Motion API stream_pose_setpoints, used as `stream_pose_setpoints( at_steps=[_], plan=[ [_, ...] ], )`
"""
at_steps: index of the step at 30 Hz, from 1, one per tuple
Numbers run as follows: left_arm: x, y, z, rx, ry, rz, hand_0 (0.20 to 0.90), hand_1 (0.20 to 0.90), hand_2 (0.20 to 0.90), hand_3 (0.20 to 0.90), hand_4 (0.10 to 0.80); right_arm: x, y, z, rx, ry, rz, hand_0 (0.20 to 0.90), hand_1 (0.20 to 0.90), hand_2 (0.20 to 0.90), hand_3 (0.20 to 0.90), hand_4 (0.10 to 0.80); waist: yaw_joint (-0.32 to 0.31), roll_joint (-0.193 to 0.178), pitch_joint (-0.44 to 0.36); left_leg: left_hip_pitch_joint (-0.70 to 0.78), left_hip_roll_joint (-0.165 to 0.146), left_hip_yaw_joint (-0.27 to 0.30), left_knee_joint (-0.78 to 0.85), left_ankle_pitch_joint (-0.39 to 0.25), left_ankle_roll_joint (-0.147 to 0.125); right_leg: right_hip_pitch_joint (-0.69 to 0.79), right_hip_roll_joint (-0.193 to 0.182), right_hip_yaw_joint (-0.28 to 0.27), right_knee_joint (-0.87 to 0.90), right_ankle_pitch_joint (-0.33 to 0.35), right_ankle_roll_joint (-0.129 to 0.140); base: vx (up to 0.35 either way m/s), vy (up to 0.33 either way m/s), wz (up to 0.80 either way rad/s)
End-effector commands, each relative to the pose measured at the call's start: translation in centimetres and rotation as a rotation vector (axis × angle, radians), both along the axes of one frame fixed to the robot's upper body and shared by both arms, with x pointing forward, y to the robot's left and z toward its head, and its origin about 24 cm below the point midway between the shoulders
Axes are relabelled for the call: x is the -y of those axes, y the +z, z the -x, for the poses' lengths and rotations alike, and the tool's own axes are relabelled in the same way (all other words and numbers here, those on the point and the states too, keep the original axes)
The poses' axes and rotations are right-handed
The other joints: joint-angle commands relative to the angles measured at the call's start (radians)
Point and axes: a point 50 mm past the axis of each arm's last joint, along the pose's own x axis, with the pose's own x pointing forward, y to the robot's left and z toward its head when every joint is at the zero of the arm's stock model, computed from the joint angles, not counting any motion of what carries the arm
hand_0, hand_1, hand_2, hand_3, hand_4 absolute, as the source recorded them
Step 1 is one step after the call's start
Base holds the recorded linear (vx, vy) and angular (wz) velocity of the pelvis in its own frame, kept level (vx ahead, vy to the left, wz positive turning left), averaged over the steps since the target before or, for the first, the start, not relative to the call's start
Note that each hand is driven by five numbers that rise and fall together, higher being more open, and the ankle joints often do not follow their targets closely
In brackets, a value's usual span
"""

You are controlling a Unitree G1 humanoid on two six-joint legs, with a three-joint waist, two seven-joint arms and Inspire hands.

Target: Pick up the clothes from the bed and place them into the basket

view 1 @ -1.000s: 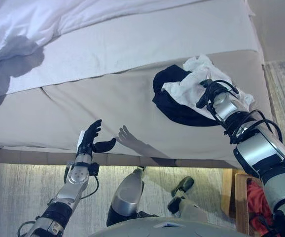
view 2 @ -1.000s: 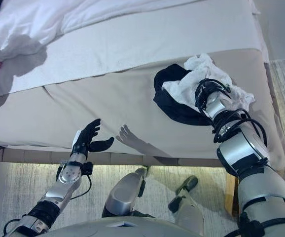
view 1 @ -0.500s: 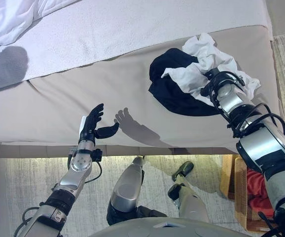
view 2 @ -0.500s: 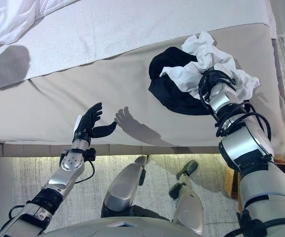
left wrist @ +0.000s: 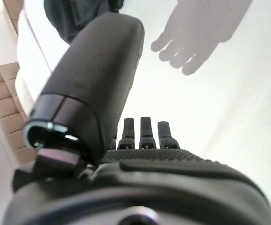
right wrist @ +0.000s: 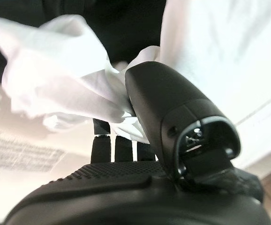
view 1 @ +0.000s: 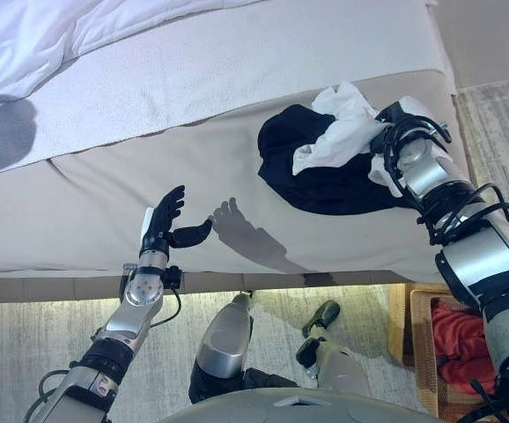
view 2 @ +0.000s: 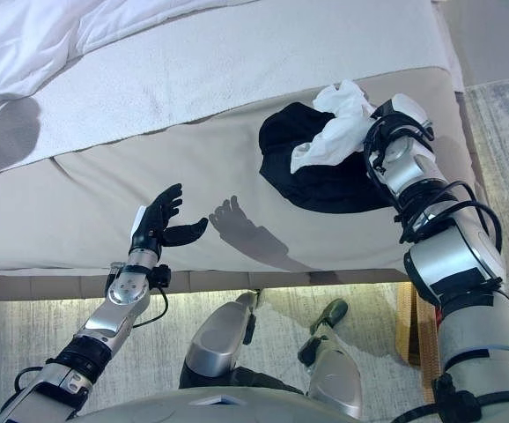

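Observation:
A white garment [view 1: 338,132] lies bunched on top of a black garment [view 1: 307,172] at the right side of the beige bed [view 1: 105,185]. My right hand [view 1: 394,145] is at the white garment's right edge. In the right wrist view its thumb [right wrist: 173,108] and fingers pinch the white cloth [right wrist: 56,89]. My left hand [view 1: 162,225] is open and empty, held above the bed's front edge. Its thumb [left wrist: 98,79] stands apart from straight fingers.
A wicker basket [view 1: 417,344] stands on the floor at the lower right, below the bed's corner, with a red cloth [view 1: 457,339] in it. A white duvet [view 1: 61,35] is heaped at the far left of the bed.
My right hand has gathered the white garment into a tighter bunch and drawn it up and to the right, baring more of the black one. The camera has shifted. The left hand has shifted too.

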Motion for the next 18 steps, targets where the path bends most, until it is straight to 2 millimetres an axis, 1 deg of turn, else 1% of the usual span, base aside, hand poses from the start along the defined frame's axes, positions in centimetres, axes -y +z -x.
stream_pose_setpoints(
  at_steps=[1, 6, 8, 13, 14, 18],
  plan=[
    [-1.1, 0.7, 1.3, 0.036, -0.035, -0.069, 0.9, 0.9, 0.9, 0.9, 0.8, 0.4, 3.2, 0.1, 0.102, 0.021, 0.135, 0.3, 0.3, 0.3, 0.2, 0.1, 0.0, -0.076, -0.226, -0.037, 0.041, 0.037, -0.01, -0.054, 0.004, 0.025, -0.082, 0.027, 0.067, -0.071, 0.055, 0.08, -0.02, -0.08],
    [-1.5, 0.0, 1.6, -0.003, -0.039, -0.08, 0.9, 0.9, 0.9, 0.9, 0.8, 0.9, 4.1, 0.4, 0.141, 0.032, 0.073, 0.3, 0.3, 0.3, 0.2, 0.1, -0.017, -0.095, -0.278, 0.008, 0.047, 0.053, -0.01, -0.071, 0.002, 0.06, -0.08, 0.032, 0.057, -0.07, 0.059, 0.076, -0.002, -0.09],
    [-1.6, -0.3, 1.8, -0.018, -0.032, -0.081, 0.9, 0.9, 0.9, 0.9, 0.8, 0.9, 4.8, 0.5, 0.177, 0.045, 0.04, 0.3, 0.3, 0.3, 0.2, 0.1, -0.026, -0.102, -0.299, 0.027, 0.051, 0.063, -0.01, -0.078, 0.002, 0.072, -0.08, 0.037, 0.053, -0.069, 0.061, 0.081, 0.01, -0.03],
    [-1.8, -1.1, 2.1, -0.063, -0.044, -0.084, 0.9, 0.9, 0.9, 0.9, 0.8, 0.4, 7.4, 0.8, 0.293, 0.077, -0.043, 0.3, 0.3, 0.3, 0.2, 0.1, -0.046, -0.115, -0.331, 0.064, 0.055, 0.081, -0.01, -0.096, 0.0, 0.094, -0.078, 0.053, 0.05, -0.07, 0.064, 0.054, 0.015, -0.12],
    [-1.8, -1.3, 2.2, -0.075, -0.053, -0.085, 0.9, 0.9, 0.9, 0.9, 0.8, 0.3, 8.3, 0.9, 0.322, 0.086, -0.068, 0.3, 0.3, 0.3, 0.2, 0.1, -0.052, -0.118, -0.337, 0.072, 0.056, 0.084, -0.01, -0.1, 0.0, 0.097, -0.078, 0.058, 0.053, -0.072, 0.064, 0.027, 0.017, -0.1],
    [-1.9, -1.7, 2.5, -0.092, -0.07, -0.083, 0.9, 0.9, 0.9, 0.9, 0.8, 0.3, 10.1, 1.2, 0.371, 0.121, -0.15, 0.3, 0.3, 0.3, 0.2, 0.1, -0.065, -0.123, -0.35, 0.088, 0.059, 0.097, -0.01, -0.109, -0.002, 0.103, -0.078, 0.065, 0.049, -0.071, 0.068, 0.015, 0.025, -0.06]
  ],
)
